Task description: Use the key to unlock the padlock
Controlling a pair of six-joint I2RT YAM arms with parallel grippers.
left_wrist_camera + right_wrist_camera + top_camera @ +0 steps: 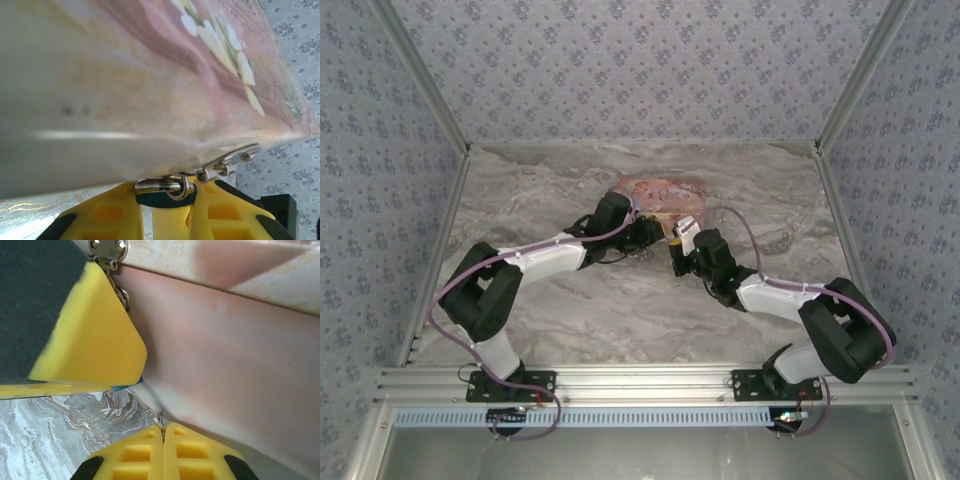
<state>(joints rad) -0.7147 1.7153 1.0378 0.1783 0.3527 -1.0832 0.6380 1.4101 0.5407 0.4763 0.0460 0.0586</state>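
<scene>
The padlock (165, 200) has a dark blue body, and its silvery shackle (159, 186) is hooked through the metal hasp (227, 162) of the pink illustrated box (150, 75). My left gripper (167, 212) is shut on the padlock's body, right under the box's edge. In the right wrist view a corner of the blue padlock (123, 387) peeks out below the left gripper's yellow finger (90, 335). My right gripper (163, 429) is shut on the thin silvery key (151, 412), whose blade points up-left toward that blue corner. Whether the tip is in the lock is hidden.
The pink box (660, 190) lies at the middle back of the marble table (570, 320). Both grippers, left (652, 236) and right (680, 240), meet at its near edge. Patterned walls close the sides and back.
</scene>
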